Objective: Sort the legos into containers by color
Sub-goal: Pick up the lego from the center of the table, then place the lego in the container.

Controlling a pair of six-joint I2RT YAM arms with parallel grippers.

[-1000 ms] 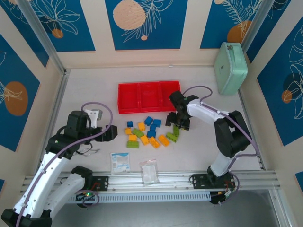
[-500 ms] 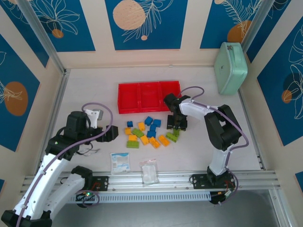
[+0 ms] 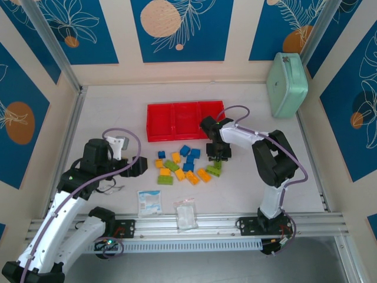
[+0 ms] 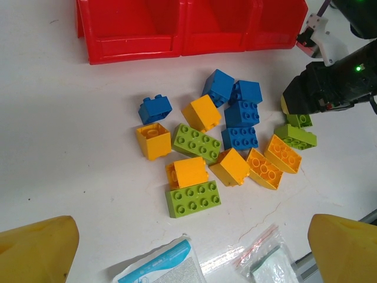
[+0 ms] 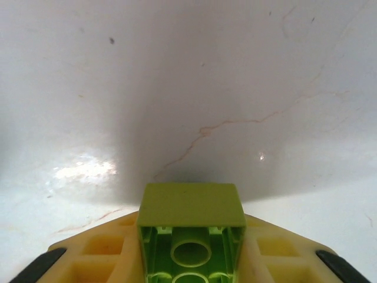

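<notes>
Our right gripper pinches a small lime-green plastic brick near the middle of the white table, beside the loose yellow, blue and green bricks, on the near side of the low red plastic tray. Our left gripper has its jaws spread wide.

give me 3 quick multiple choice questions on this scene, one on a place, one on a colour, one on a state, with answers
1. Where do the loose bricks lie?
A) on the table, just on the near side of the tray
B) on the mint case
C) on the packets

2. What colour is the brick between the right fingers?
A) blue
B) yellow
C) lime green

3. How are the left fingers?
A) shut on a packet
B) wide open, empty
C) shut on a blue brick

Answers: 1 A, the top view shows the pile on the table by the tray. 2 C, the right wrist view shows a green one gripped. 3 B, the left wrist view shows them far apart with nothing between.
</notes>
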